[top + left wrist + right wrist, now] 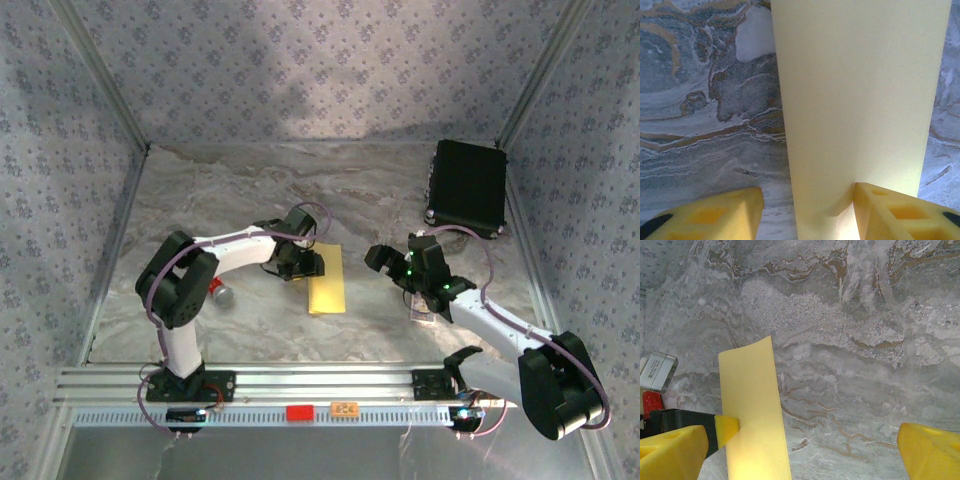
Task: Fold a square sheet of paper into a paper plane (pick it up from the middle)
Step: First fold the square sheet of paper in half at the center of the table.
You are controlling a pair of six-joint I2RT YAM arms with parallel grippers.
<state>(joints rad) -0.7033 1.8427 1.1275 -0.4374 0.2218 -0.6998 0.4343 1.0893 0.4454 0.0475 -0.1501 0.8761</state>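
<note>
The square sheet of paper (327,280) lies flat on the marble table (240,190), folded into a narrow yellow strip. My left gripper (300,264) is low over the strip's left long edge. In the left wrist view the paper (855,100) runs up between the fingers. The left gripper (807,200) stands partly open, with one finger (890,215) resting on the paper and the other on bare table beside it. My right gripper (396,256) hovers to the right of the strip, wide open (800,460) with nothing held between its fingers. The strip (752,415) lies off to its left.
A black rectangular case (467,185) sits at the back right. A red-handled tool (218,292) lies left of the paper, by the left arm. A small printed card (425,312) lies under the right arm. Patterned walls enclose the table.
</note>
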